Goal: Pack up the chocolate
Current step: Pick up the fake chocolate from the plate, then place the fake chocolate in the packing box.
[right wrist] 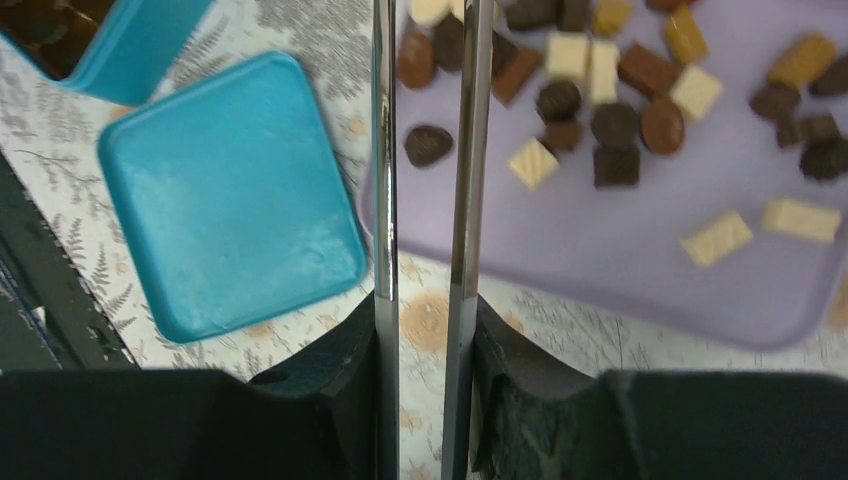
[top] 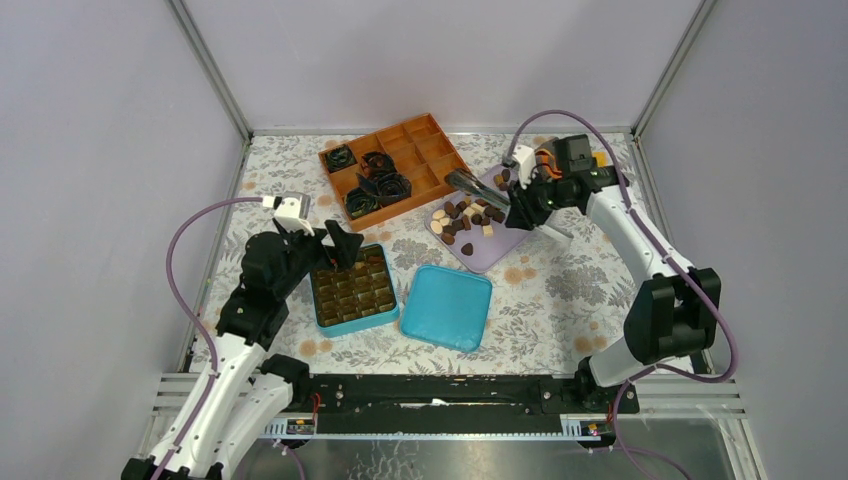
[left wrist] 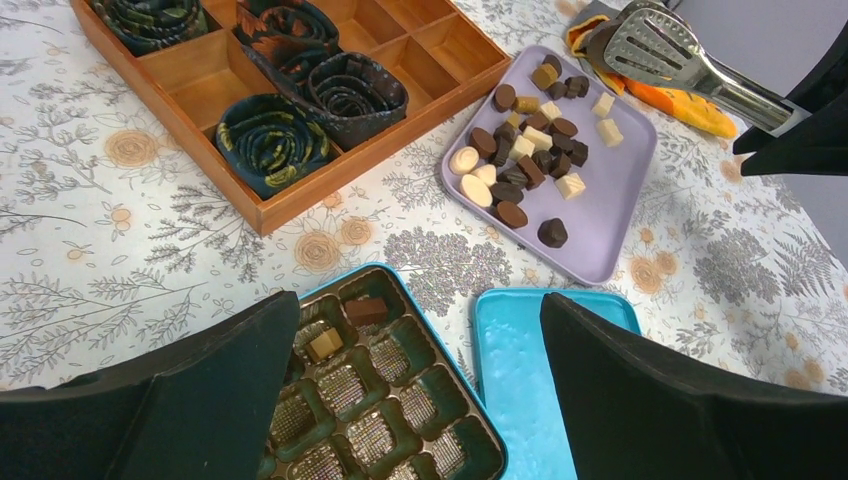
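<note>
The chocolate (top: 465, 215) lies as several dark, brown and cream pieces on a lilac tray (top: 497, 250); the same chocolate (left wrist: 525, 165) shows in the left wrist view. My right gripper (top: 520, 205) is shut on metal tongs (top: 468, 184), whose head hangs over the tray's far left part. In the right wrist view the tongs' two arms (right wrist: 385, 150) run slightly apart between my fingers (right wrist: 340, 350). My left gripper (left wrist: 418, 310) stands open and holds nothing, above the teal box (left wrist: 400, 275). A brown piece (left wrist: 366, 310) and a tan piece (left wrist: 324, 345) sit in the box's cells.
The teal lid (top: 447, 306) lies flat between the box (top: 358, 322) and the lilac tray. A wooden compartment tray (top: 440, 165) with rolled-up dark patterned cloths (top: 378, 187) stands at the back. Frame posts and grey walls enclose the flowered table.
</note>
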Motion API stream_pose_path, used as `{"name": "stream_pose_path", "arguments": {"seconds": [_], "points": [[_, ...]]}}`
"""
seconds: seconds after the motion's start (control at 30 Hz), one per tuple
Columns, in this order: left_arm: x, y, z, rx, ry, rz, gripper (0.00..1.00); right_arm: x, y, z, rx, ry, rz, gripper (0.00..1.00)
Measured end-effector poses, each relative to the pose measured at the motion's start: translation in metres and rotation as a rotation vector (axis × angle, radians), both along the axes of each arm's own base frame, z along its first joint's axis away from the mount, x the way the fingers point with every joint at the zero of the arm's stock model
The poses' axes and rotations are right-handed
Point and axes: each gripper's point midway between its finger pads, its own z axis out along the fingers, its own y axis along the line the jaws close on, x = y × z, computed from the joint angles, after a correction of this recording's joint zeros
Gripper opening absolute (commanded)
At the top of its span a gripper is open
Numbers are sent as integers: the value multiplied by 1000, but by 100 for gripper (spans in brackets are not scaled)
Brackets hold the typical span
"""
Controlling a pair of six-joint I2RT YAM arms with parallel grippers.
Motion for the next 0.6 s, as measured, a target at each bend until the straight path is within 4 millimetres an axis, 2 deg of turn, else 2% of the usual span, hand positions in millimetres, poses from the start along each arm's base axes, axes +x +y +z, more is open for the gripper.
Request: {"name": "stream_pose_path", "arguments": {"seconds": [0.17, 0.27, 0.6], "points": [[0, 6, 6, 2, -26, 32, 99, -3, 44, 19, 29, -41, 123, 0], [0, 13, 11, 4, -46, 63, 99, -7, 74, 24, 39, -46, 204, 0], [-2, 38, 31, 2, -126, 188, 99, -14, 177, 13, 26, -42, 415, 0]]}}
